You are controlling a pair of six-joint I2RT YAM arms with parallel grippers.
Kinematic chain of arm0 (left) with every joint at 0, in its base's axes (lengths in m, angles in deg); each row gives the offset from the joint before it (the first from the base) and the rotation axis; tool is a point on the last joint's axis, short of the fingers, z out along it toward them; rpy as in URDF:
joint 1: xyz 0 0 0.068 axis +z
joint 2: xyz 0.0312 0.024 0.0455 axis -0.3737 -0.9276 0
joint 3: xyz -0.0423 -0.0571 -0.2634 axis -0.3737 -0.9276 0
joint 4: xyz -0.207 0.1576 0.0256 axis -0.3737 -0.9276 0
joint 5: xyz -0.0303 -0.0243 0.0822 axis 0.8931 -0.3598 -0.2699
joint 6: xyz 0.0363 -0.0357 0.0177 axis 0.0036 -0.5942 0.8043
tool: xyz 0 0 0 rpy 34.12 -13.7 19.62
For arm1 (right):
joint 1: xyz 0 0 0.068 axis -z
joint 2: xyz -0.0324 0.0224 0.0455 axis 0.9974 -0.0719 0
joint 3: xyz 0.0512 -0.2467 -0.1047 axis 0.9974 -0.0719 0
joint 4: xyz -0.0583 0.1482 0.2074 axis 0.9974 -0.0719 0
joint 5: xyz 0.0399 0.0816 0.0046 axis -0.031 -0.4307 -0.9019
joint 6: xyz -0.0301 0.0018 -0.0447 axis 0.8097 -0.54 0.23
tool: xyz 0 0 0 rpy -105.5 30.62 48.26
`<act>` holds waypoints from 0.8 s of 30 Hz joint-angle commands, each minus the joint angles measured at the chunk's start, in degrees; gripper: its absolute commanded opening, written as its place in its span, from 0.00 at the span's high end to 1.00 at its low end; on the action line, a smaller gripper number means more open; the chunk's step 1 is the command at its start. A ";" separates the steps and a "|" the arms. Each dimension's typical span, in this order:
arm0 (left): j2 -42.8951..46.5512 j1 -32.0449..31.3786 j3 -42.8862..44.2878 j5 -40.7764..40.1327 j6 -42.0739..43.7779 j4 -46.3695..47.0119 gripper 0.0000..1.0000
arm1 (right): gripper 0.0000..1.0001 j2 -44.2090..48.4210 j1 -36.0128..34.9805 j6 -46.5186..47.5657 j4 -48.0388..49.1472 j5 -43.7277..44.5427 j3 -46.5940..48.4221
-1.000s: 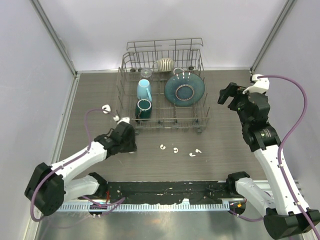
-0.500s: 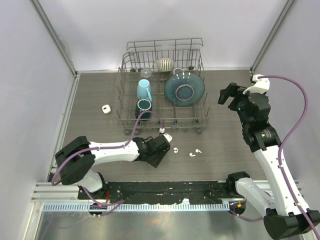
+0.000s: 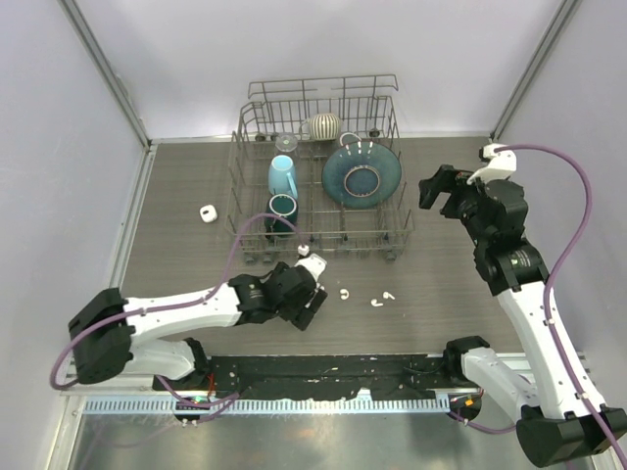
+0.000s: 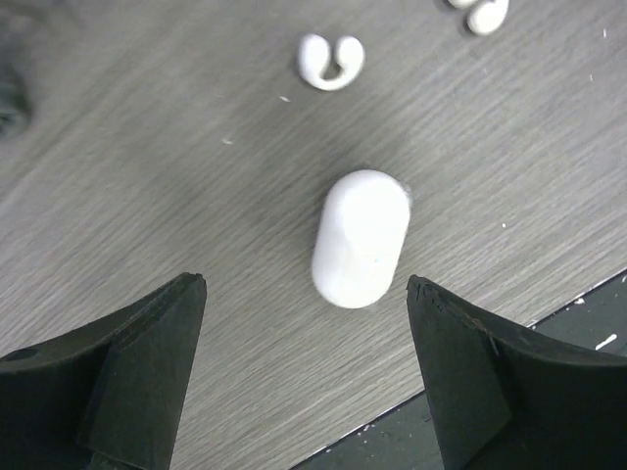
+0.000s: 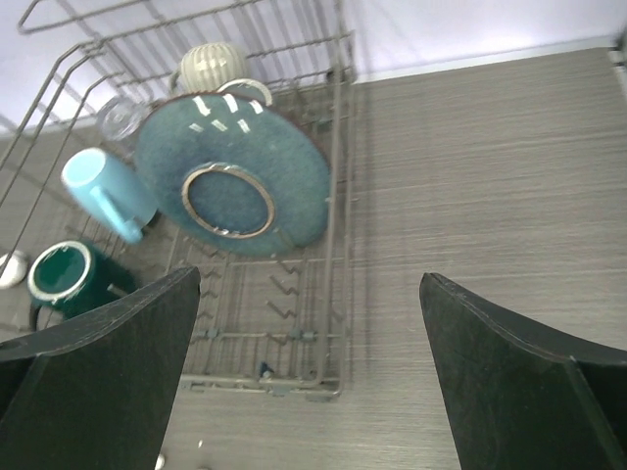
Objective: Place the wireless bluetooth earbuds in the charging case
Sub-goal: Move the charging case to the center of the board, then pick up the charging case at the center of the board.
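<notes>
Three earbuds (image 3: 377, 303) show on the dark wood-grain desk (image 3: 176, 196), in front of the wire dish rack (image 3: 392, 235) and right of the left arm's wrist. The nearest, a curled hook earbud (image 4: 331, 61), lies alone; the other two sit together further right, nearly touching.

The left gripper (image 4: 306, 284) hangs low over the desk near its front edge, its fingers (image 4: 147, 362) spread wide. Between them lies a smooth white capsule-shaped case (image 4: 361, 240), flat on the desk and tilted slightly. Its upper side shows no opening. Neither finger touches it. From above, the arm hides it.

The right gripper (image 5: 312, 277) is raised over the right side of the desk, well away from the earbuds. Its fingers are fully apart and hold nothing, and its camera looks at the rack.

The rack holds a blue plate (image 3: 361, 174) on edge, a light blue mug (image 3: 282, 176), a dark green mug (image 3: 281, 209), a clear glass (image 3: 285, 143) and a ribbed cream pot (image 3: 322, 125).

A small white object with a dark centre (image 3: 207, 213) sits alone on the desk, left of the rack.
</notes>
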 commanded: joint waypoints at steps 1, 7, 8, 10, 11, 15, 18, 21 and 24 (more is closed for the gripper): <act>9.14 -0.06 -1.80 -10.93 -3.25 -0.86 0.11 | 0.00 -2.18 -0.33 3.62 -0.55 -15.43 2.30; 22.78 0.81 -4.97 -20.86 -8.62 -1.12 0.01 | 0.00 -2.19 -4.10 12.32 -1.08 -36.54 -3.15; 25.75 1.69 -5.14 -21.22 -8.62 -1.30 0.00 | 0.01 -1.40 -5.85 13.46 -1.86 -36.82 -3.42; 27.88 2.83 -5.23 -21.14 -8.27 -2.00 0.00 | 0.00 -0.69 -12.35 17.48 -4.14 -34.99 -3.25; 29.20 3.79 -5.23 -21.49 -8.09 -2.35 0.00 | 0.00 -0.69 -14.98 18.73 -6.77 -33.49 -3.16; 30.35 5.82 -5.76 -22.55 -7.92 -3.06 0.00 | 0.02 -2.35 -28.17 23.66 -11.27 -25.68 -3.86; 30.27 8.37 -6.02 -21.59 -8.62 -2.53 0.00 | 0.03 -5.85 -40.38 26.65 -12.68 -17.95 -5.53; 30.44 13.02 -6.20 -19.65 -10.02 -3.14 0.00 | 0.03 -8.33 -48.92 29.81 -10.41 -12.41 -7.98; 31.76 17.07 -6.28 -19.21 -11.69 -4.81 0.00 | 0.03 -11.40 -52.10 31.30 -4.52 -9.67 -10.54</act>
